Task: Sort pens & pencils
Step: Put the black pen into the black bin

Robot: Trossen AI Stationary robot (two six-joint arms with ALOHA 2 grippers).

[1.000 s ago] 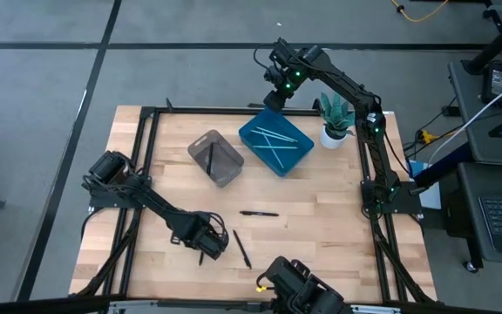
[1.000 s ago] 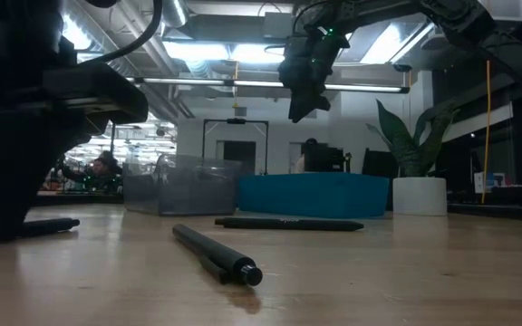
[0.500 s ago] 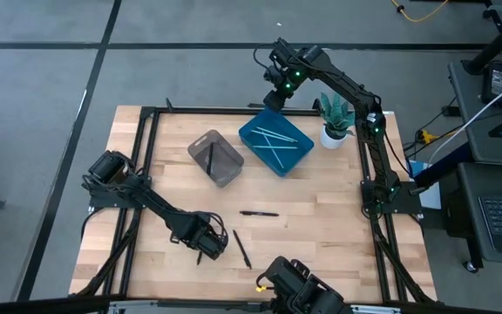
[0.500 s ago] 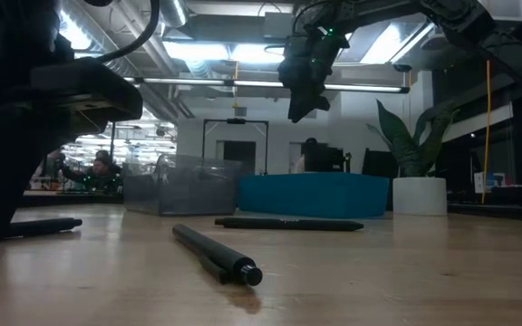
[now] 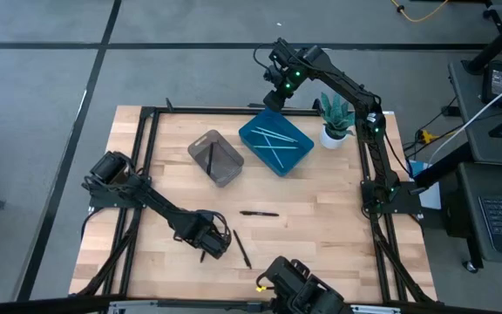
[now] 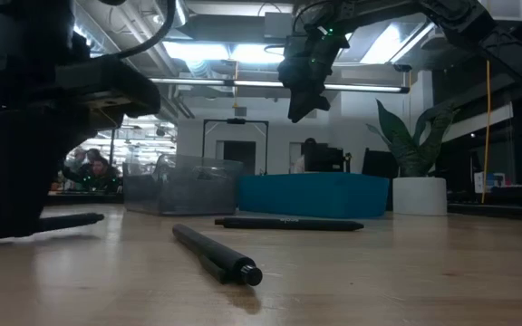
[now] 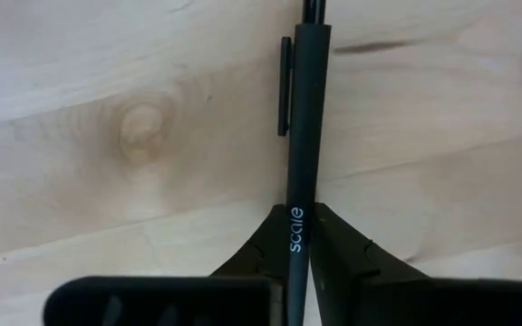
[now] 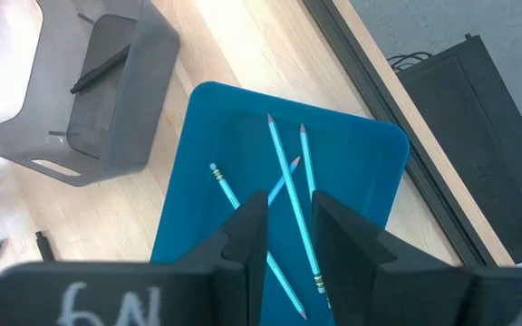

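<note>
Black against the pale wood of the table (image 5: 321, 218), the pen (image 7: 301, 163) that concerns us most lies lengthwise between the fingers (image 7: 252, 263) of our left gripper (image 5: 207, 247), which sits low near the table's front edge; the jaws are pressed against the barrel from both sides, so we have it pinched. In the low view that same pen (image 6: 39, 224) sticks out level just above the wood. Two more black pens lie loose on the boards: one (image 5: 243, 249) just beside the left gripper, angled, and another (image 5: 259, 213) a little farther toward the middle, lying crosswise. Toward the back of the table we see a grey bin (image 5: 215, 158) with one black pen (image 8: 102, 69) inside, and beside it a blue tray (image 5: 276, 143) holding several light blue pencils (image 8: 288, 204), some crossing each other. Our right gripper (image 5: 277, 87) hangs in the air above the far edge of the blue tray, its fingers (image 8: 247, 231) parted with nothing between them. A small potted plant (image 5: 335, 117) stands just beside the tray.
</note>
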